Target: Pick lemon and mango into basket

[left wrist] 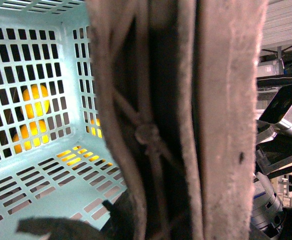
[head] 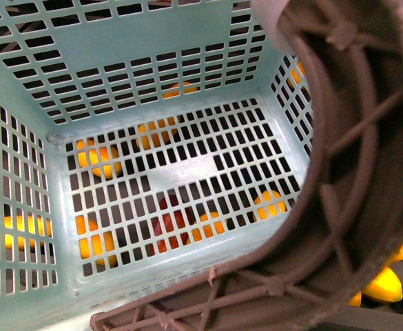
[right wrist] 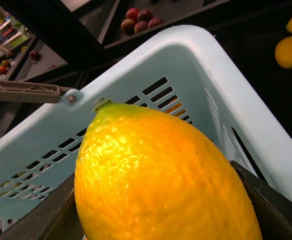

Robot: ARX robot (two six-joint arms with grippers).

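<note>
Close view from the right wrist: the right hand is closed on the lemon, a bright yellow, pebbly-skinned oval with a small greenish tip, seated between two dark fingers that show at either side of it. The lemon is held over the pale teal basket, near its rim and slotted wall. From the front view the basket floor is bare, with orange and yellow fruit showing only through the slots and beside it, below; the mango cannot be picked out among them with certainty. The brown handle curves across the foreground and fills the left wrist view (whether the left hand is open or closed cannot be told). The lemon looks firm, fairly light and a little waxy, so it could roll or squirt out of a loose pinch; a hold across its widest middle looks safest, as it is gripped here.
</note>
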